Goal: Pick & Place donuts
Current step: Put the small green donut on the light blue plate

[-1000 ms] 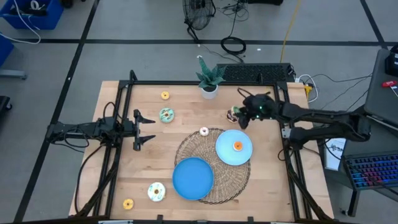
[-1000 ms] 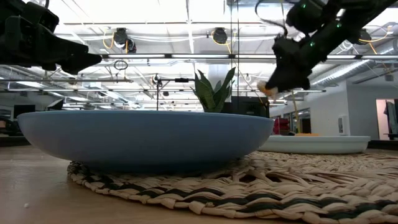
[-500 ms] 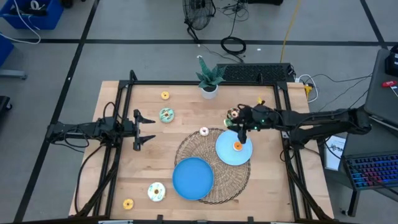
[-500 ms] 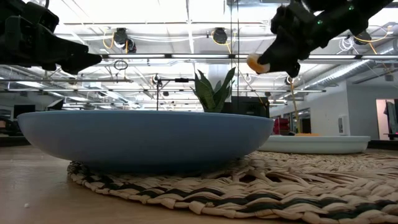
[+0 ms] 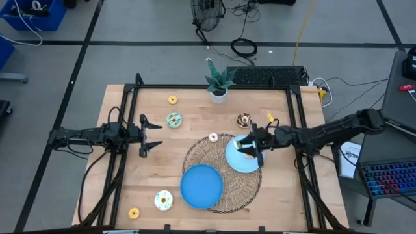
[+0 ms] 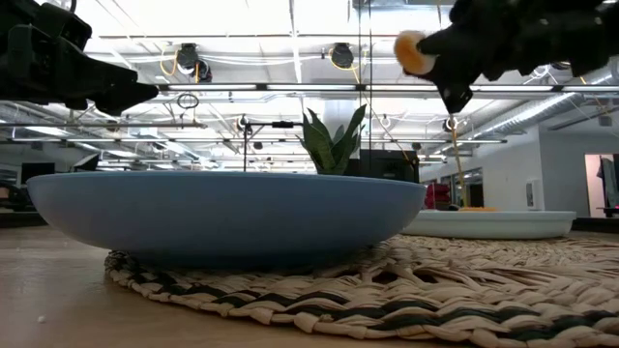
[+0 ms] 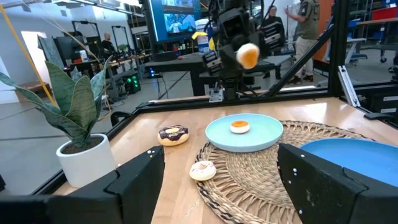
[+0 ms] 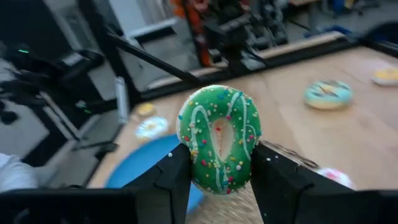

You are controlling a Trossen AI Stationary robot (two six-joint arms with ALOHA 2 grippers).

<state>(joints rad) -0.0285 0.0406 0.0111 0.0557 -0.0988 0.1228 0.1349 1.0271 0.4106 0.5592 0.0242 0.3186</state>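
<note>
Right pincer (image 5: 249,147) is gripping a green donut (image 8: 219,139) with white icing lines and sprinkles, holding it in the air over the pale blue plate (image 5: 234,160). The donut is standing on edge between the two fingers (image 8: 171,180), its iced face and hole pointing back at the wrist camera, its long axis running up away from the fingers. From the left wrist view the held donut's plain underside is facing out, well above the plate. An orange donut (image 7: 240,126) is lying flat on that plate. The plate is sitting on the woven mat (image 5: 198,156) beside a darker blue plate (image 5: 201,186). A pink-white donut (image 5: 213,137) is lying flat on the mat's far edge, a chocolate donut (image 5: 244,119) flat on the worktop (image 5: 149,175) just beyond the mat, a teal donut (image 5: 173,119) and a yellow donut (image 5: 172,99) flat near the potted plant (image 5: 218,83). Two more donuts are lying flat at the near left corner. Left pincer (image 5: 151,135) is waiting at the left side of the worktop, fingers spread wide, holding nothing.
</note>
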